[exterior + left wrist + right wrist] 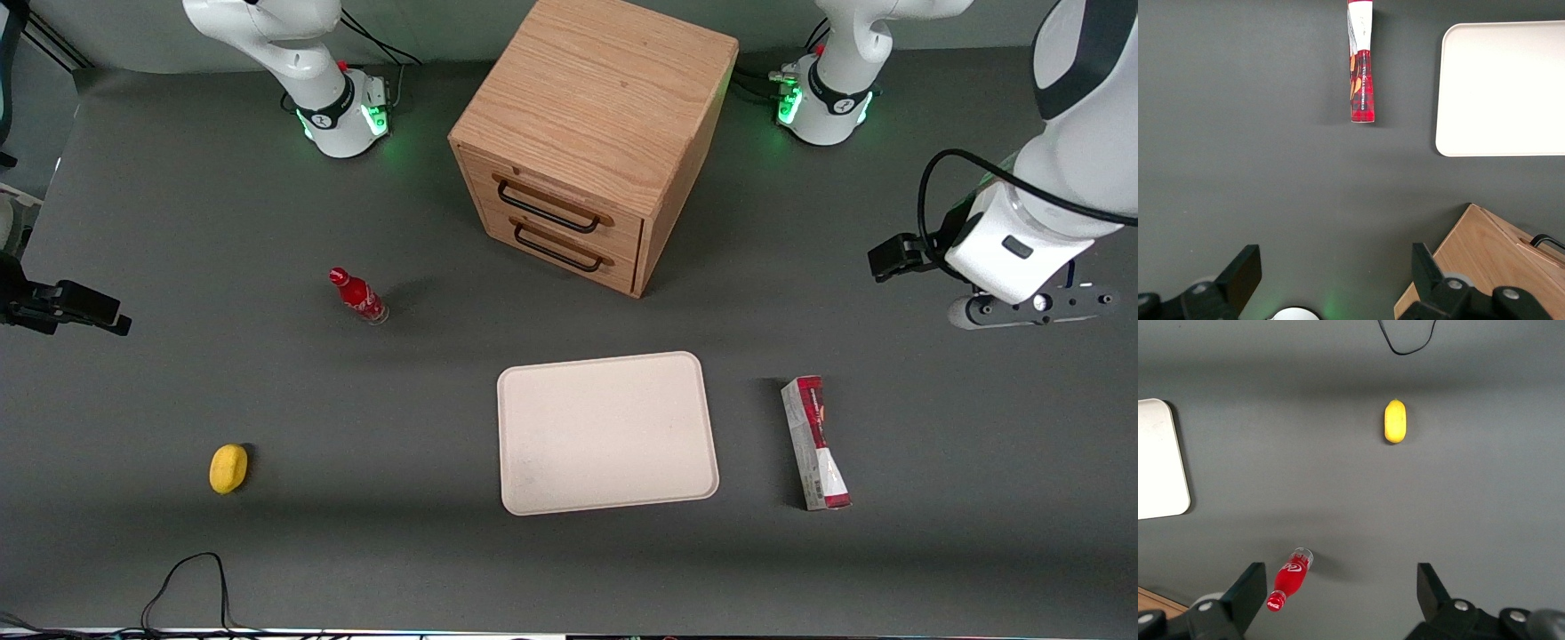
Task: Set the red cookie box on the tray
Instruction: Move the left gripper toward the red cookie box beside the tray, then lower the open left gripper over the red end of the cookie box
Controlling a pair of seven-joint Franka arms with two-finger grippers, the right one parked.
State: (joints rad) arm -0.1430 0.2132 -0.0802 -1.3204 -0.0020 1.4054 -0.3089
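Spread wide, the gripper (pixel 1331 280) is held high, apparently empty; the red cookie box (pixel 815 442) beside the tray (pixel 607 433) must be approached next.

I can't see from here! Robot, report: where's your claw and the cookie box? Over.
Claw open, high above bare table near wooden drawer cabinet. Long red cardboard cookie box lying flat beside cream rectangular tray, apart, untouched. Nothing between them.

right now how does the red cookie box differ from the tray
The red cookie box is long, narrow and dark red with white print; the tray is wide, flat and plain cream-white. The box lies nearer the working arm's tool, which hangs open above the table. Both rest flat on the table, apart.
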